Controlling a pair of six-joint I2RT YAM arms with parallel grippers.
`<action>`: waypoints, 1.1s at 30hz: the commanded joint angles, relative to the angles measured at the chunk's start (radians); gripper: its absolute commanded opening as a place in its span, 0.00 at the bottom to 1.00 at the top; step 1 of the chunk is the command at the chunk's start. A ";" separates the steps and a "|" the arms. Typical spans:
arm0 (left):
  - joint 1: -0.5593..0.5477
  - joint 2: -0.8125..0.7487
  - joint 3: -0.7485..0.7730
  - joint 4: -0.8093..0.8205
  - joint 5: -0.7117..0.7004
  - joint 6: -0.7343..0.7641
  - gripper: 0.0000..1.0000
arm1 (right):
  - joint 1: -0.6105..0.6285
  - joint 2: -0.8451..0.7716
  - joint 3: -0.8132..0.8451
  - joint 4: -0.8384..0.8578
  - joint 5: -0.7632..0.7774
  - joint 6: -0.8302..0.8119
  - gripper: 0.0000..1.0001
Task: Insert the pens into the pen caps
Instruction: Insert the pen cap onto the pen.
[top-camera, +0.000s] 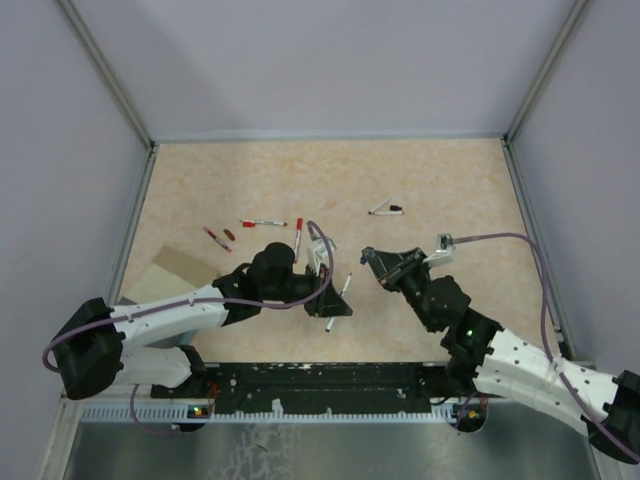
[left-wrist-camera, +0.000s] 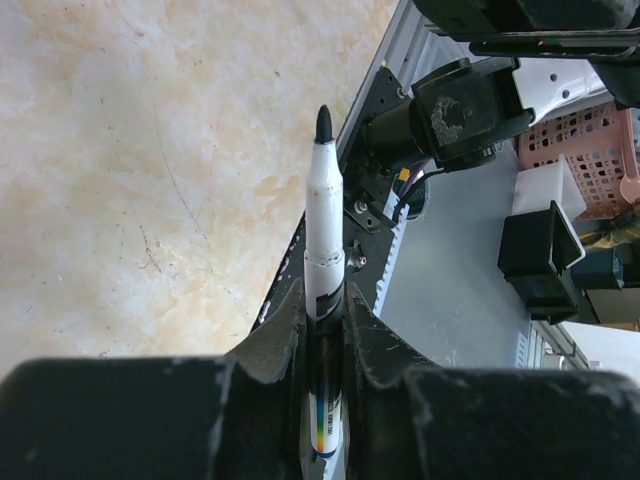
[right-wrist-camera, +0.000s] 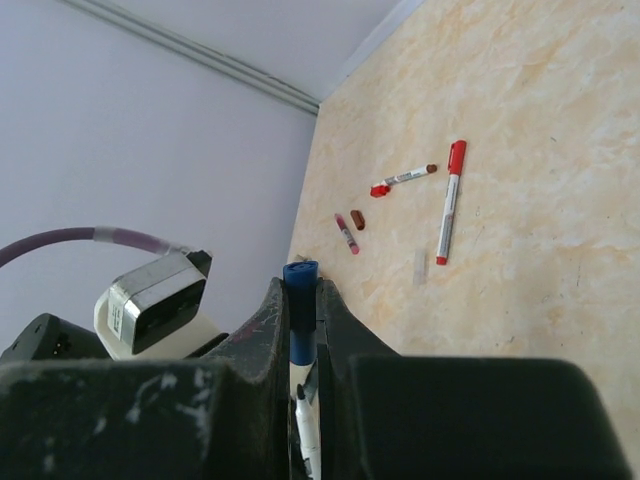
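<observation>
— White barrel, dark bare tip: pen (left-wrist-camera: 324, 200) clenched between the fingers of left hand (left-wrist-camera: 325, 296), tip well out beyond the fingertips, tail end back toward the wrist. Step in hand?
— Mating step, by judgement. Dark-blue cap (right-wrist-camera: 300, 310) pinched tight in right hand (right-wrist-camera: 300, 286), one end poking just past the fingertips. Not yet joined: from above, both hands near each other over the table (top-camera: 450, 180), a gap between them.
— Next move?
— Line up tip and cap mouth on one axis, then close the gap and press straight in. Little margin: small mouth, thin tip, any tilt likely to skid off the rim. Firm hold needed on both sides, to keep either piece from slipping back through the fingers.
— Colour match?
— Cannot tell; tip black or dark blue, too small to settle.
— Rest of the work?
— Out ahead of right hand, well apart, flat on the table: red-capped pen (right-wrist-camera: 449, 200), red-ended pen (right-wrist-camera: 405, 178), dark-red pen (right-wrist-camera: 346, 232) with dark-red cap (right-wrist-camera: 358, 218) just beside it. Nearer to right hand, seen from above, black-ended pen (top-camera: 385, 208). Most of the task judged undone.
</observation>
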 joint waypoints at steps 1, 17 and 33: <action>-0.011 0.011 0.036 0.029 0.026 0.015 0.00 | -0.002 0.032 0.009 0.103 -0.005 0.022 0.00; -0.014 0.003 0.032 0.016 -0.006 0.009 0.00 | -0.002 0.078 -0.022 0.141 -0.096 0.028 0.00; -0.014 0.013 0.036 0.018 -0.004 0.008 0.00 | -0.002 0.038 -0.040 0.146 -0.096 0.032 0.00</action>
